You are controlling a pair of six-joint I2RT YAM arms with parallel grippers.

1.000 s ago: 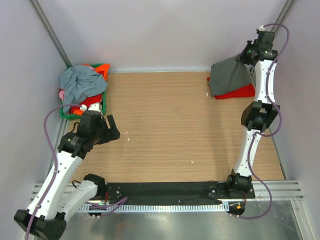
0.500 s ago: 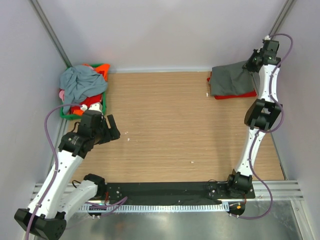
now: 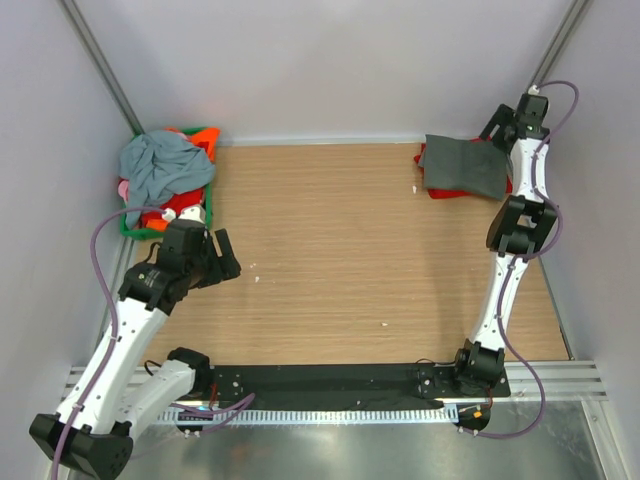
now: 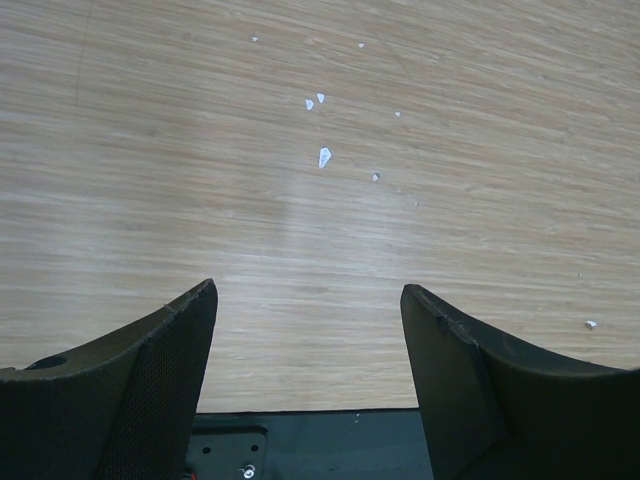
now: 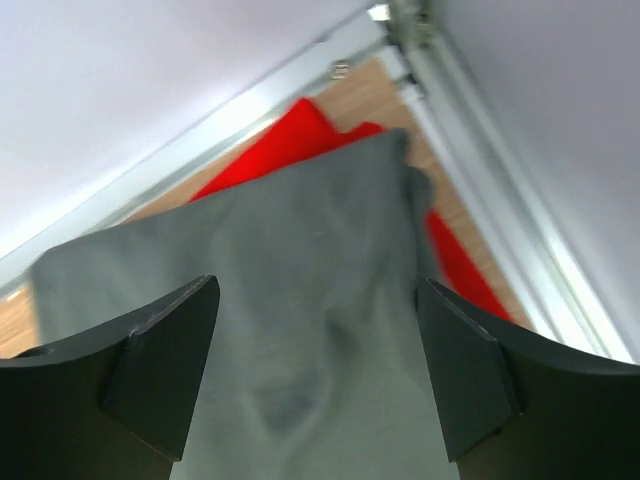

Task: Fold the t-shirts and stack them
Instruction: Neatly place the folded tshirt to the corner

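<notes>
A folded dark grey t-shirt lies flat on a red t-shirt at the table's far right corner. My right gripper hovers over the grey shirt's far right edge, open and holding nothing. In the right wrist view the grey shirt spreads below the right gripper, with the red shirt showing beyond it. More t-shirts, a blue-grey one on top, are heaped at the far left. My left gripper stands open over bare wood, and the left wrist view shows the left gripper with nothing between its fingers.
A green plastic basket holds the heaped shirts against the left wall. Grey walls close in the table on the left, back and right. Small white specks dot the wooden tabletop.
My right gripper has opened and let go of the grey t-shirt, which dropped from a raised fold to lie flat on the red one. The left arm has not moved.
</notes>
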